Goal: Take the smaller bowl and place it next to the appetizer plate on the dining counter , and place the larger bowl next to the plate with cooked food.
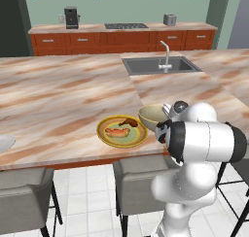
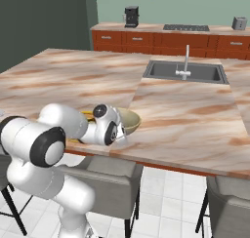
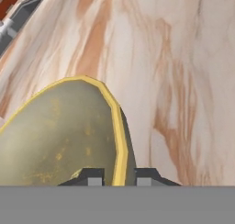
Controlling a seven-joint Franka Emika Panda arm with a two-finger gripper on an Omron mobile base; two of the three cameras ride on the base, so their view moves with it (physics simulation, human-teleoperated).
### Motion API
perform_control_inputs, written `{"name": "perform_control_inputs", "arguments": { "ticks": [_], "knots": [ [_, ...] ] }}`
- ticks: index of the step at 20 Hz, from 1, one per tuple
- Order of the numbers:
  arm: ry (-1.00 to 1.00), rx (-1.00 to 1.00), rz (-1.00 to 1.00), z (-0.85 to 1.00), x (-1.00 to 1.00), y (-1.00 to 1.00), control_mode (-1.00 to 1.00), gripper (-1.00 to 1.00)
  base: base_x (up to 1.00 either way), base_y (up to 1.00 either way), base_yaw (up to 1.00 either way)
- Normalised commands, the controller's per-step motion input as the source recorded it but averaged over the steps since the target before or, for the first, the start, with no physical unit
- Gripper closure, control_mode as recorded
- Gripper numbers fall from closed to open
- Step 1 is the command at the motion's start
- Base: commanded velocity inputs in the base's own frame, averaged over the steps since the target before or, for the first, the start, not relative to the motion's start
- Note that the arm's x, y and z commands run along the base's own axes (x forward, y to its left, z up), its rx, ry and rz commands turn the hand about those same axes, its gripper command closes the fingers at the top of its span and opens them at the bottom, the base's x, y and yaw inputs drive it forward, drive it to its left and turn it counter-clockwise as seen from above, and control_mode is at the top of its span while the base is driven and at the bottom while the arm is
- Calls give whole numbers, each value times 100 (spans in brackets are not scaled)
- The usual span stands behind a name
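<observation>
Fingertips of the two-finger gripper [image 3: 117, 177] straddle the rim of the wide, deep cream-beige ceramic bowl with its pale olive inside [image 3: 59, 136]: one tip sits inside the wall, the other outside, and the jaws are pinched together on that thin yellow-edged lip. Gripping the rim rather than the body makes sense, since the bowl is far broader than the fingers can span.

In the left base view the larger bowl [image 1: 152, 115] sits at about three o'clock of the round yellow-rimmed plate carrying orange, red and brown food pieces [image 1: 121, 131], just beside it and nearly touching. Both rest near the front edge of the long pink-beige marble dining counter with brown veins [image 1: 63, 95]. Whether the bowl's base is fully on the marble or a shade above it is hard to tell.

My judgement: this is the placement end of the larger bowl's step, the bowl held low and level beside its target so that it neither tips nor knocks the plate on release.
</observation>
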Motion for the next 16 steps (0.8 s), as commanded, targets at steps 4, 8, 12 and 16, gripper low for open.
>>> {"name": "perform_control_inputs", "arguments": {
  "ticks": [4,8,12,16],
  "knots": [
    [0,-1,0,-9,-2,-33,-100,100,0,0,0],
    [0,-1,0,-13,-11,-30,-100,100,0,0,0],
    [7,0,1,-48,1,8,-100,100,0,0,0],
    [8,0,1,-27,5,13,-100,-100,0,0,0]
  ]
}}
